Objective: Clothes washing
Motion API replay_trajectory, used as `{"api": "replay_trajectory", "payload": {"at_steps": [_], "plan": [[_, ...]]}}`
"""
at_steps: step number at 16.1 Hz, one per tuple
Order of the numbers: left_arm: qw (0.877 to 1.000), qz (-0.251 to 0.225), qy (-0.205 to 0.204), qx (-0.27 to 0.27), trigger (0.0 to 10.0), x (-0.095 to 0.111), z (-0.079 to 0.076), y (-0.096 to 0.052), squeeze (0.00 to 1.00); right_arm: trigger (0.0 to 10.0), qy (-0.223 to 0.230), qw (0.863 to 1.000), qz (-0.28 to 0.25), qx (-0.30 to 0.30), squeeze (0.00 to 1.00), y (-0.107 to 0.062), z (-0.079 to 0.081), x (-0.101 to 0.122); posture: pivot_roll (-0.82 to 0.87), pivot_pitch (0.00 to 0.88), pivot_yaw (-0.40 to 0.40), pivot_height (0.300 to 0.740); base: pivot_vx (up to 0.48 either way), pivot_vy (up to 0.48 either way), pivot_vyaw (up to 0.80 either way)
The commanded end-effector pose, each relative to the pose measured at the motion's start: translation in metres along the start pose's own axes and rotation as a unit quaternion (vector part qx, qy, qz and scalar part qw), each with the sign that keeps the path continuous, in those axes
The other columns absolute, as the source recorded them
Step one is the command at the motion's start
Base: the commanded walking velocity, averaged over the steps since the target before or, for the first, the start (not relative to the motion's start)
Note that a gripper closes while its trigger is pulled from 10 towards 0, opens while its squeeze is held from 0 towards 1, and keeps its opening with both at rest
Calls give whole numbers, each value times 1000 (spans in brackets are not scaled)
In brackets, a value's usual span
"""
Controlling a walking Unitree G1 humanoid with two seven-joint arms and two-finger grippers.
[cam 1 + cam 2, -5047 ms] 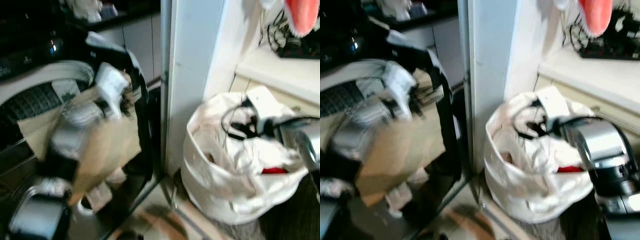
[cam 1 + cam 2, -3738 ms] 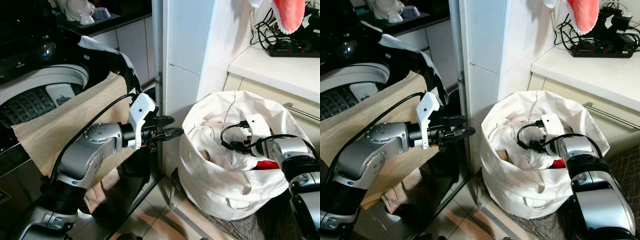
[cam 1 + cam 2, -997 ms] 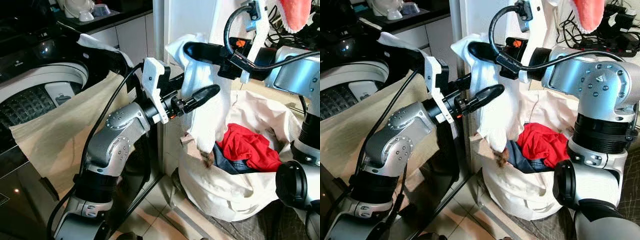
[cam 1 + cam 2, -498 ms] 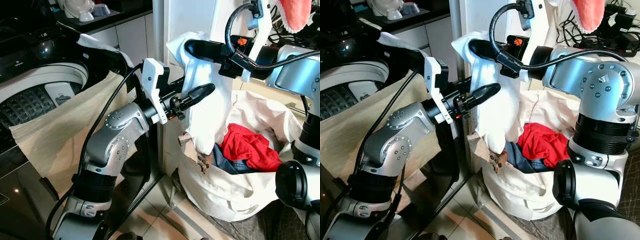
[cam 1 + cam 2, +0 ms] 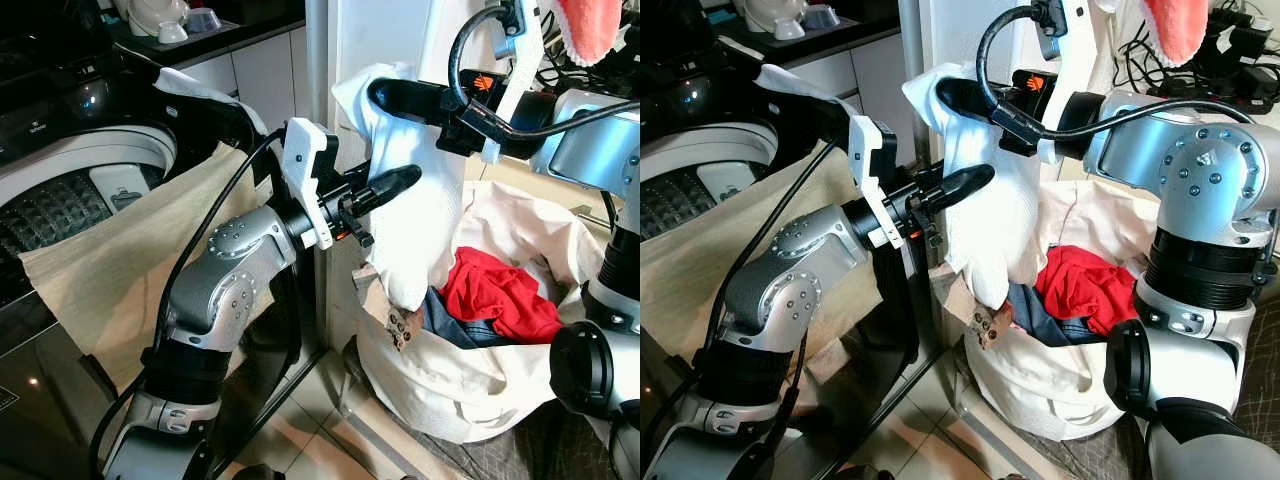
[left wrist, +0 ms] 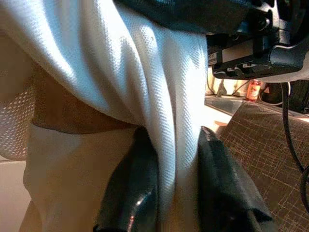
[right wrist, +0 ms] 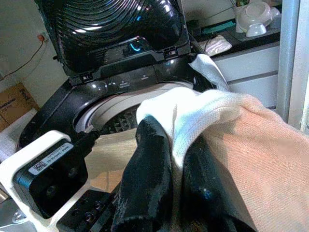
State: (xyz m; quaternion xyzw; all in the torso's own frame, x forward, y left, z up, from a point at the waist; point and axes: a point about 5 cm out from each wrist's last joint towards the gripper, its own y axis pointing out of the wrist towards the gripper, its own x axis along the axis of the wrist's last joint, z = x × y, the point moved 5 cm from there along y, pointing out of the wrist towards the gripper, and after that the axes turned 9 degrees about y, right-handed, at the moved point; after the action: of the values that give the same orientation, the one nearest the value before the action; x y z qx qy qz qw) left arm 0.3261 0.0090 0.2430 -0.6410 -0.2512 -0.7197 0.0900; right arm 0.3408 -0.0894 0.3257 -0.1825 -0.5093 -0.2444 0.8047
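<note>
Where tiled floor [image 5: 310, 440] meets washing machine [image 5: 80, 190], white laundry bag [image 5: 470, 390]

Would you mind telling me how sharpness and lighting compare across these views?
Eye views: sharp and evenly lit, with glare on the washing machine lid. Left wrist view: white garment overexposed, fingers soft. Right wrist view: fingers blurred, washer behind crisp.
</note>
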Motion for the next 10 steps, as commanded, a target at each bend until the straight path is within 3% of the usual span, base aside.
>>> {"api": "replay_trajectory", "payload": {"at_steps": [1, 3, 4, 5, 7, 8, 9, 10], "plan": [[1000, 2, 0, -8, 0, 2, -1, 3, 0, 0, -19, 1000, -9, 19, 0, 1, 13, 8, -65, 0, 59, 740, 0, 0, 0], [1000, 3, 2, -6, 0, 3, 0, 3, 0, 0, -19, 1000, -9, 18, 0, 1, 13, 7, -65, 0, 58, 740, 0, 0, 0], [1000, 5, 3, -4, 0, 3, 2, 2, 0, 941, -20, 1000, -9, 18, 0, 1, 13, 7, -64, 0, 57, 740, 0, 0, 0], [1000, 5, 3, -3, 0, 3, 2, 2, 0, 1137, -20, 1000, -9, 18, 0, 1, 13, 8, -64, 0, 57, 740, 0, 0, 0], [1000, 6, 6, 5, 0, 3, 5, 1, 0, 3882, -23, 1000, -9, 16, 0, 1, 12, 8, -65, 0, 58, 740, 0, 0, 0], [1000, 6, 6, 6, 0, 3, 6, 1, 0, 4667, -25, 1000, -9, 15, 0, 1, 12, 8, -65, 0, 58, 740, 0, 0, 0], [1000, 6, 9, 14, 0, 3, 9, 1, 0, 7686, -27, 999, -9, 15, 0, 1, 12, 8, -65, 0, 59, 740, 0, 0, 0], [1000, 9, 14, 22, 0, 3, 12, 0, 0, 8784, -28, 999, -10, 14, 0, 1, 12, 7, -66, 0, 59, 740, 0, 0, 0]]}}
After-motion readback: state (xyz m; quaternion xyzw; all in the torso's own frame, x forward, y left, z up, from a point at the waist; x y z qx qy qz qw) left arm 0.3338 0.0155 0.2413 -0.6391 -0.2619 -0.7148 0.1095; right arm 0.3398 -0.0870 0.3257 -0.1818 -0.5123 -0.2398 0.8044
